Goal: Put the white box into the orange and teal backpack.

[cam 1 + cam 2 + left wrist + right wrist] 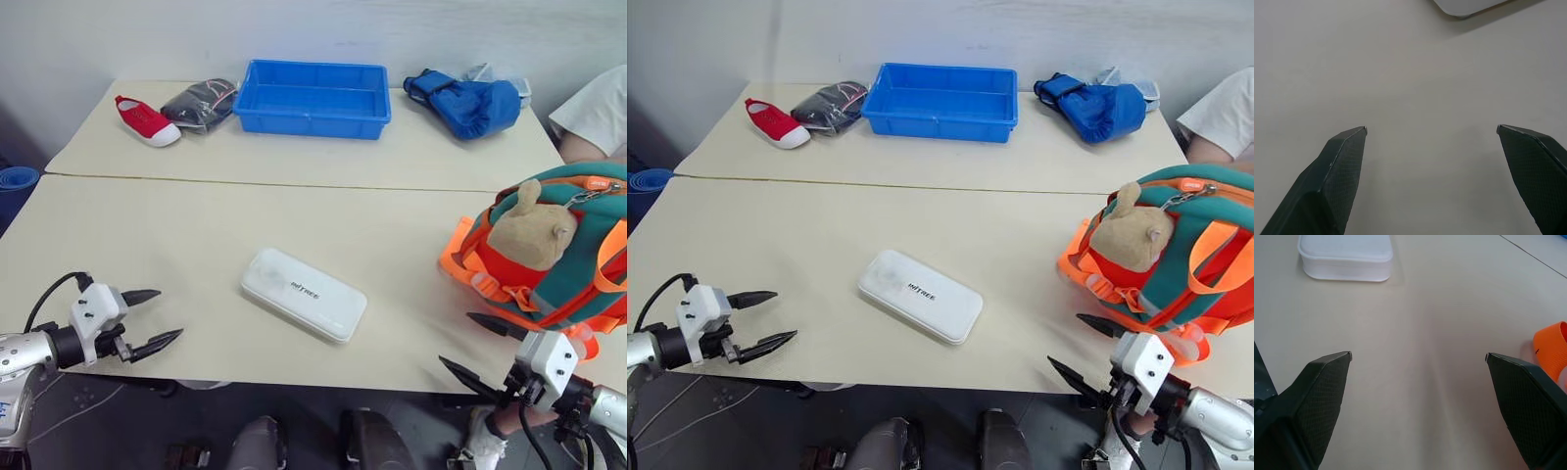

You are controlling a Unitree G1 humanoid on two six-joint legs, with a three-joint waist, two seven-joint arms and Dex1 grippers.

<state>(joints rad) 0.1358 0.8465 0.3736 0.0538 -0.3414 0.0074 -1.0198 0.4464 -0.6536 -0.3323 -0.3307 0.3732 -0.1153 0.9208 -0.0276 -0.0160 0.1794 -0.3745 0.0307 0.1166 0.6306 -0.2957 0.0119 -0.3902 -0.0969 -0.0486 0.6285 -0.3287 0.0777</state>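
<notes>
Blue plastic makes up the tray (312, 99) at the far side of the table (196, 245), and no contents can be seen in it. Beside it toward the left lie a dark folded bundle (201, 103) and a red shoe (146, 119); to its right lies a blue bag (468, 104).

Near the table's right edge stands the orange and teal backpack (563, 250), its tan plush head (531, 233) facing the table's middle; whether it is unzipped cannot be told.

On the near half of the table, about midway between the two arms, the white box (304, 294) lies flat, well apart from the backpack. Its long axis runs on a slant, from far-left to near-right. Small grey lettering on the lid seems to read "INTREE", though it is too small to be sure.

At the near left edge the left gripper (162, 318) has its fingers spread wide with nothing between them. At the near right edge, just in front of the backpack, the right gripper (468, 345) is likewise spread wide and empty-handed.
</notes>
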